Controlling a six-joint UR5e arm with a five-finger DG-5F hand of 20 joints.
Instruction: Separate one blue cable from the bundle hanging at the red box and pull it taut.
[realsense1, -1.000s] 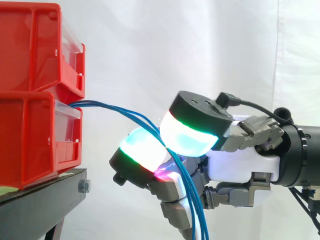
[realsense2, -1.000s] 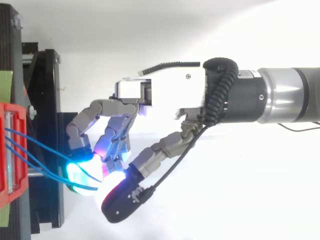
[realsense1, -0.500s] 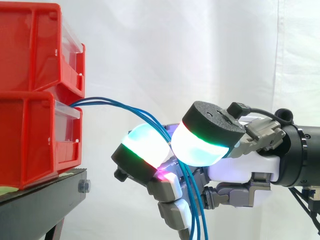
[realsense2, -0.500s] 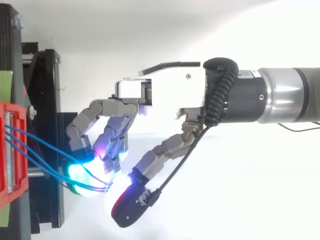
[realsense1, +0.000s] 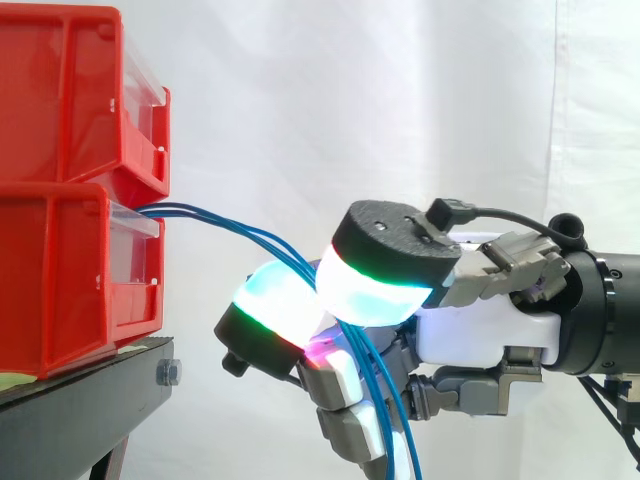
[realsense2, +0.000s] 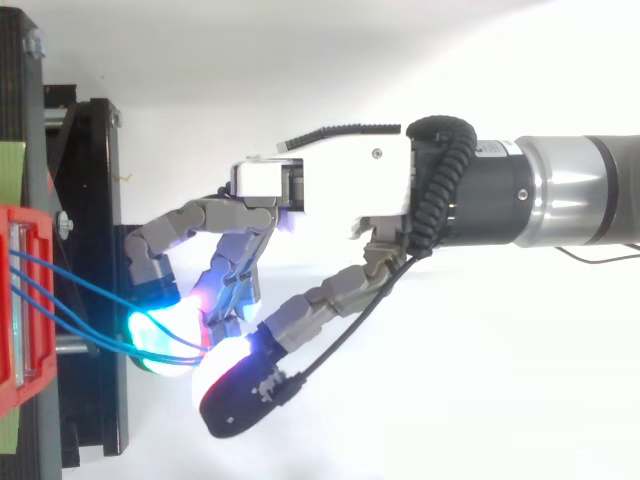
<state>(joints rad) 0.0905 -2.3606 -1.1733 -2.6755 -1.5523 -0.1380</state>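
Robot hand (realsense1: 480, 335) sits to the right of the lower red box (realsense1: 60, 280), slightly below its front opening. Its glowing pads (realsense1: 275, 300) are pinched together on the blue cables (realsense1: 225, 222). The cables leave the red box's front, slope down to the pads, then hang below them.
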